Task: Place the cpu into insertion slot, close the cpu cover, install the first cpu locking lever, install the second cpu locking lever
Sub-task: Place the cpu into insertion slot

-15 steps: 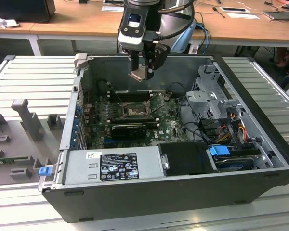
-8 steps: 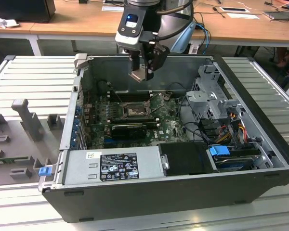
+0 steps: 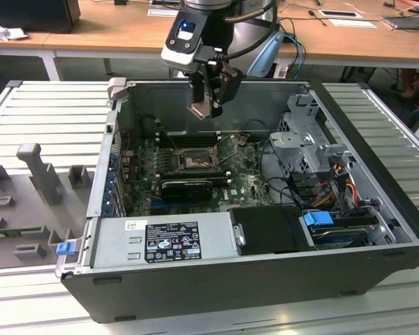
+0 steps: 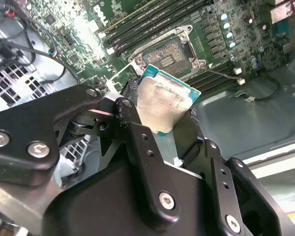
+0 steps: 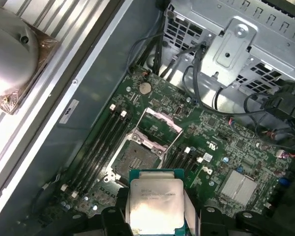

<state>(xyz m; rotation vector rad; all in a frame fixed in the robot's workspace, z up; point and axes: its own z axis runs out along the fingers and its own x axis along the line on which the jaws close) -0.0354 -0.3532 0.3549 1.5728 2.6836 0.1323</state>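
The cpu (image 5: 156,204), a single chip, is clamped by its edges in the pincer (image 3: 208,106) and hangs inside the open computer case (image 3: 216,279), above the motherboard (image 3: 246,185) and apart from it. In the first wrist view the one insertion slot (image 5: 137,160) lies bare, and its one cpu cover (image 5: 160,129) appears raised. A good seating probably needs the chip held level, squared to the socket frame and lowered straight down without sliding, clear of the cover.

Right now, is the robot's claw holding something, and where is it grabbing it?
Yes. The gripper holds the cpu, pinching it by two opposite side edges, in the air above the insertion slot.
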